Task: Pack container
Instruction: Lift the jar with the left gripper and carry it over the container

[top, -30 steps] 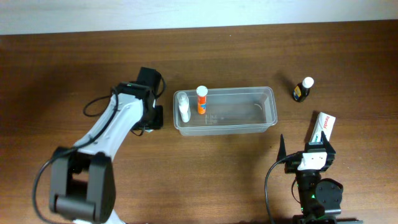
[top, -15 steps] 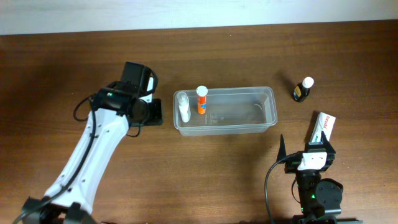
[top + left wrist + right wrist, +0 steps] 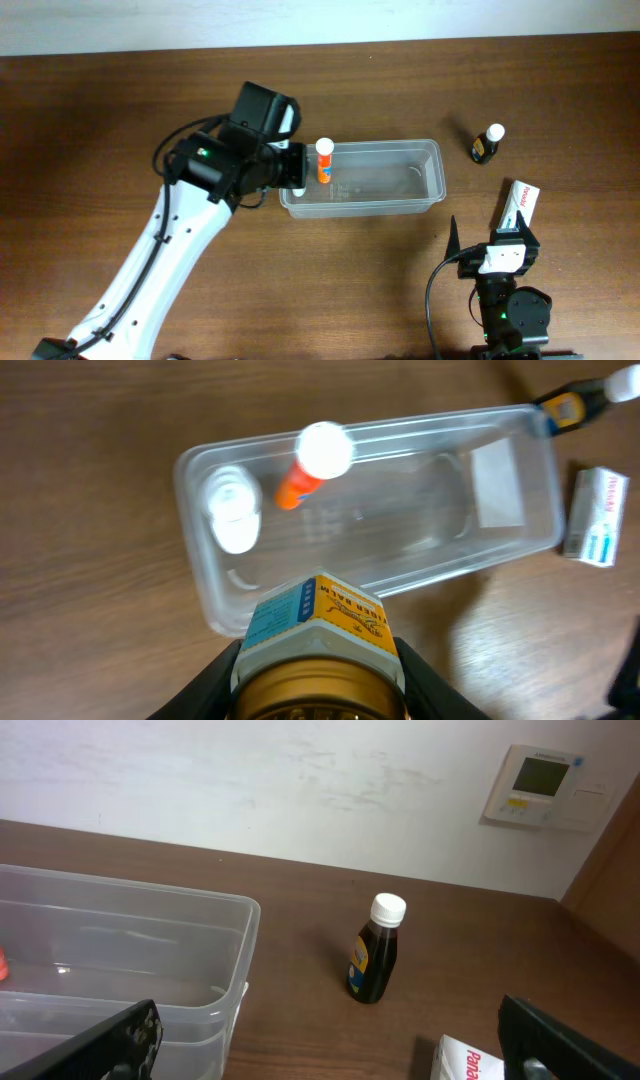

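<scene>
We note left gripper [image 3: 318,685] pinching a gold-lidded jar [image 3: 318,625], seemingly over the container's [image 3: 520,550] left end; its long axis runs rightward (right gripper [image 3: 490,235] spread, farther).

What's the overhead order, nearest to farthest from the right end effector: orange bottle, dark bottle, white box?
From the right end effector:
1. white box, just ahead.
2. dark bottle, farther ahead.
3. orange bottle, far left, inside the container.

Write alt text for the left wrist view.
Left gripper clamps a gold-lidded jar over the near rim of the clear container, which holds an orange bottle and a white bottle. A white box and dark bottle sit outside it.
</scene>
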